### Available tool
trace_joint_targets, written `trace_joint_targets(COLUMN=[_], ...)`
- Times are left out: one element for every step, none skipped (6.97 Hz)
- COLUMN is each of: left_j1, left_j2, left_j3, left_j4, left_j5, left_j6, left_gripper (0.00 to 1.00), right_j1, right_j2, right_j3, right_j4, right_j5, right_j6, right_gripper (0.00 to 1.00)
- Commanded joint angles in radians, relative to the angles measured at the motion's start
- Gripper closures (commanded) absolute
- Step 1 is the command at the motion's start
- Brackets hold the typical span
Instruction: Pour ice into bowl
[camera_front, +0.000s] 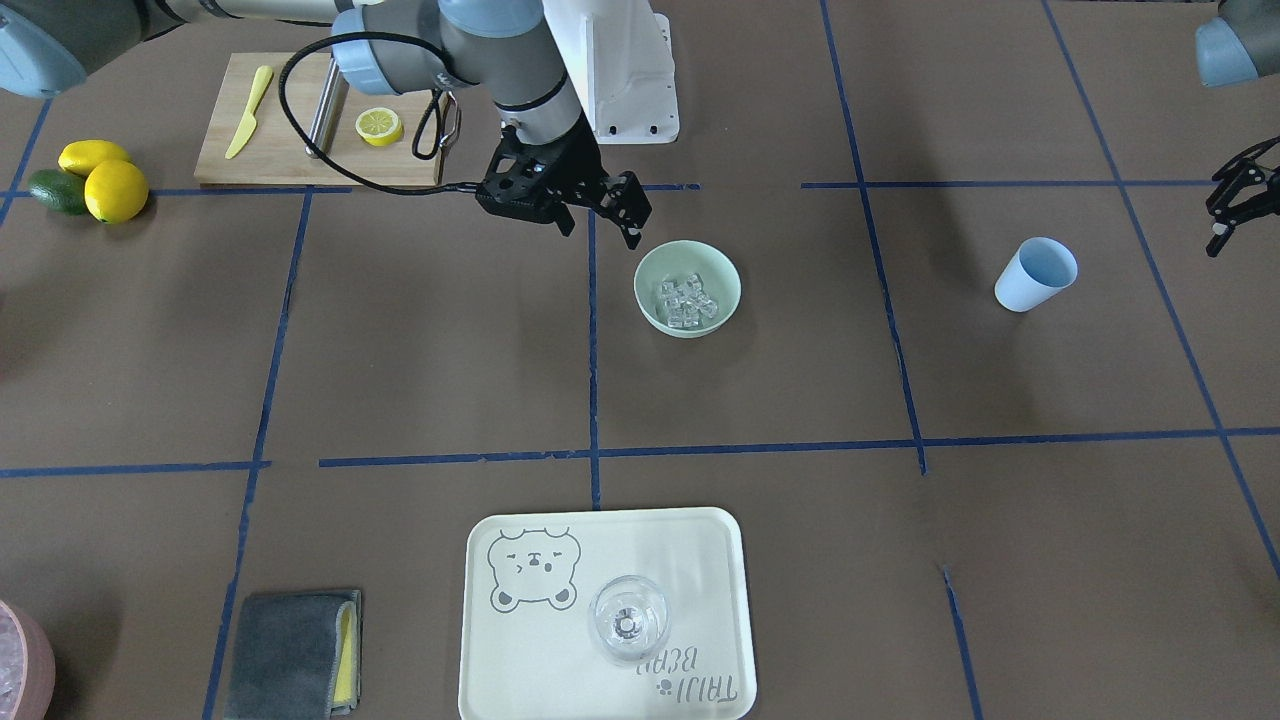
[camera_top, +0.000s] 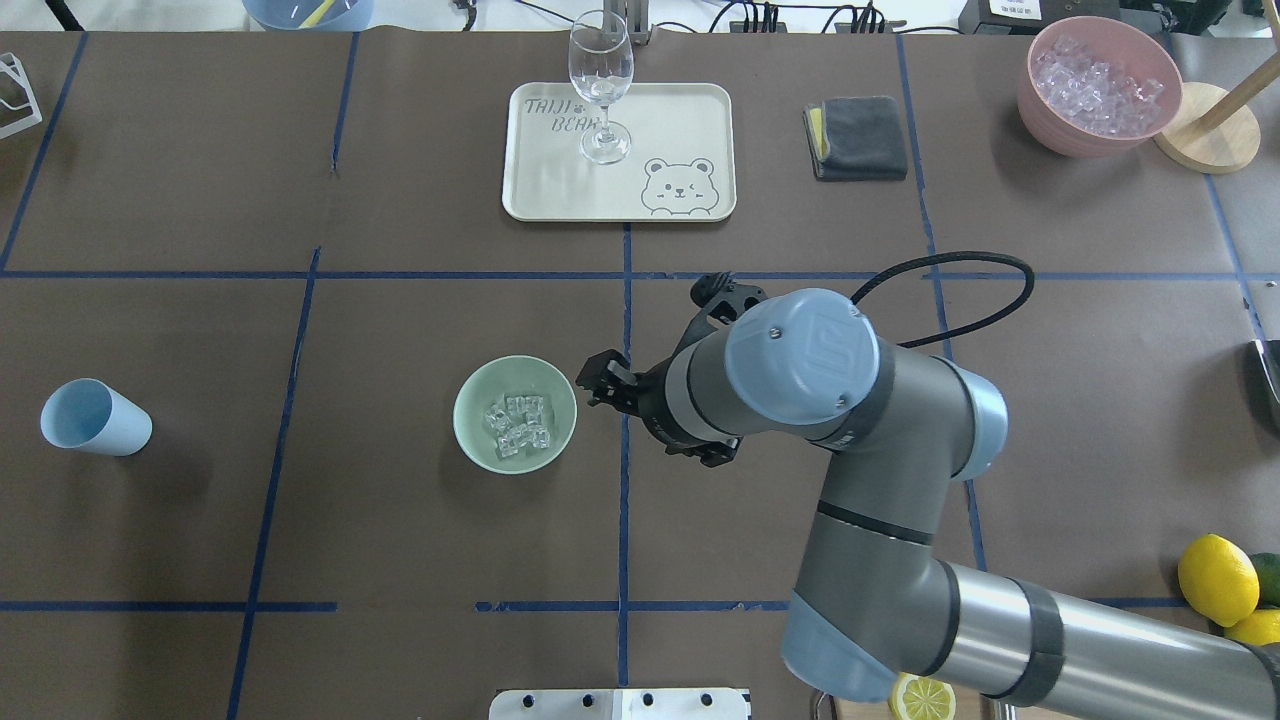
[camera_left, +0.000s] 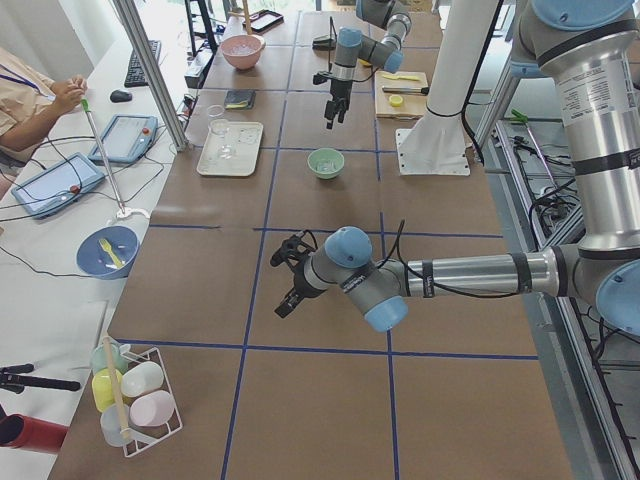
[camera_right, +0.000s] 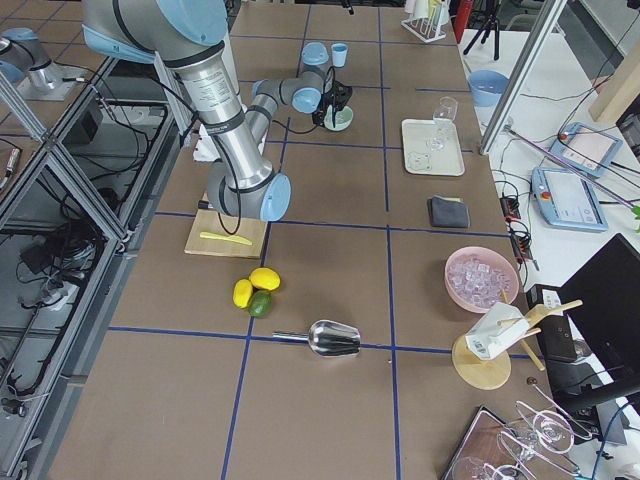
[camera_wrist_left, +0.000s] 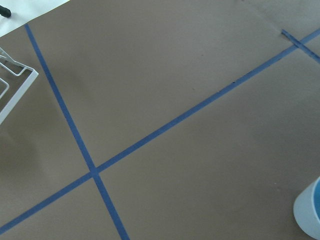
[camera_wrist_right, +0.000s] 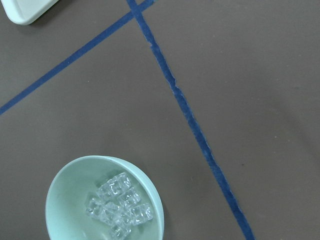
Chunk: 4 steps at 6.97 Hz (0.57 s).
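Fingers (camera_front: 630, 212) of the right gripper (camera_front: 600, 228) are spread and empty, hanging just beside the bowl rim. Left gripper (camera_left: 286, 280) fingers are also spread, empty, near the cup. One brown surface (camera_front: 400, 350) with blue tape lines. One cutting board (camera_front: 290, 150) carries one yellow knife (camera_front: 248, 112) and one lemon half (camera_front: 379, 126). One tray (camera_front: 700, 540) holds one clear glass (camera_front: 628, 620). One pink container (camera_top: 1050, 110) of ice sits at a far corner. One grey cloth (camera_front: 290, 650). One mint bowl (camera_front: 650, 290) sits mid-surface. One light blue cup (camera_front: 1037, 273) stands upright, well apart from the bowl. Two lemons (camera_front: 115, 190). Ice (camera_front: 688, 298) is one clump inside the bowl; the cubes are too bunched to count.
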Motion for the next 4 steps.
trace_joint_targets(left_j1=[-0.026, -0.028, -0.03, -0.028], left_j2=[-0.043, -0.039, -0.04, -0.048], left_j3=[-0.021, -0.03, -0.033, -0.036], left_j4=[0.105, 0.105, 0.105, 0.105], left_j5=[-0.003, 0.0, 0.015, 0.034], left_j6=[0.005, 0.0, 0.0, -0.033], left_gripper=[0.0, 0.0, 0.0, 0.0], right_j1=[-0.009, -0.01, -0.012, -0.016], right_j2=[0.158, 0.176, 0.182, 0.196], right_j3=[-0.188, -0.234, -0.27, -0.3], right_j4=[-0.09, -0.1, -0.101, -0.103], right_j5=[-0.024, -0.024, -0.018, -0.014], right_j6=[-0.052, -0.119, -0.14, -0.167], right_gripper=[0.0, 0.0, 0.0, 0.0])
